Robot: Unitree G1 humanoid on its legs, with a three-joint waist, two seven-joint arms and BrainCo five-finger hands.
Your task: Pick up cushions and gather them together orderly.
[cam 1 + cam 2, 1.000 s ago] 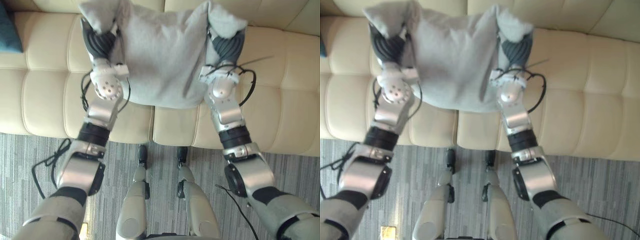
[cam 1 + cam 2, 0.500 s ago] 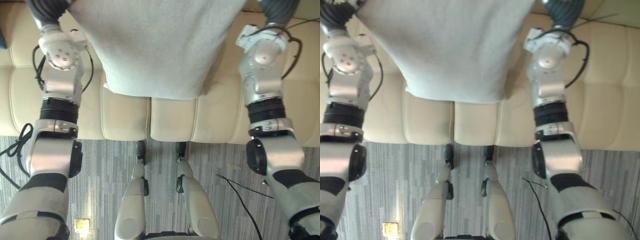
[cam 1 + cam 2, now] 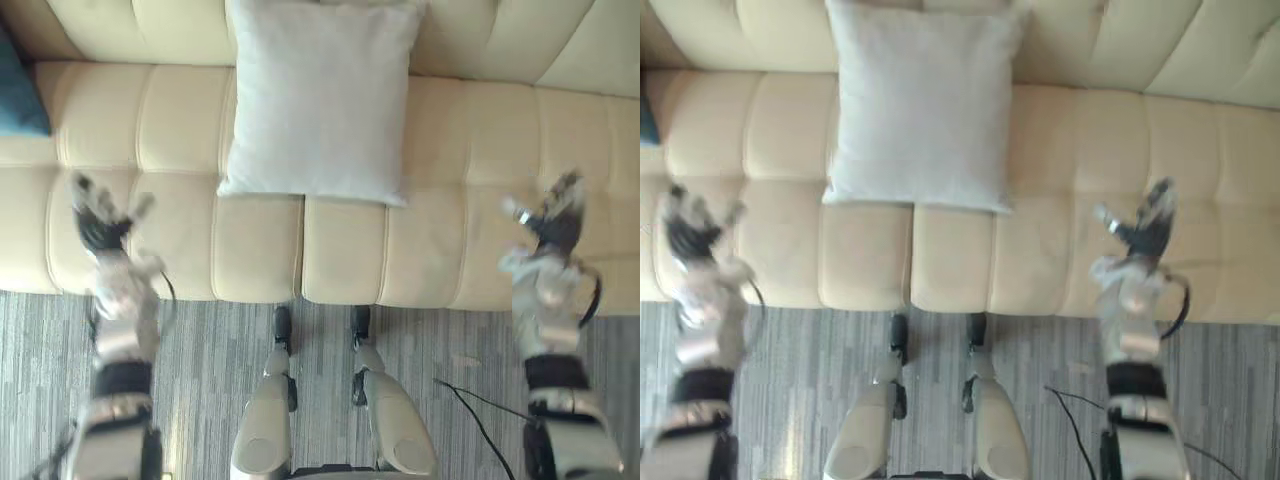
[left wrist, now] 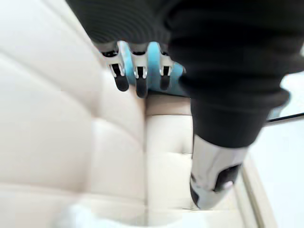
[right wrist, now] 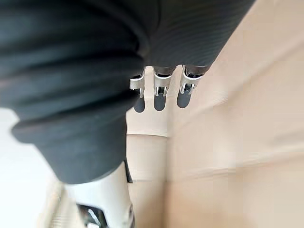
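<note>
Cream sofa point(image 3: 470, 130) stretching across. Grey cushion point(image 3: 318, 100) sitting top middle, leaning tall against back. We are holding left hand point(image 3: 100, 225) lower left, right hand point(image 3: 552, 225) lower right, both spread wide, empty. Teal cushion point(image 3: 18, 85) peeking upper left, nearer left hand.

The cream sofa point(image 3: 480, 150) before me bears a grey cushion point(image 3: 318, 100) at twelve o'clock and a teal cushion point(image 3: 18, 85) at ten.
</note>
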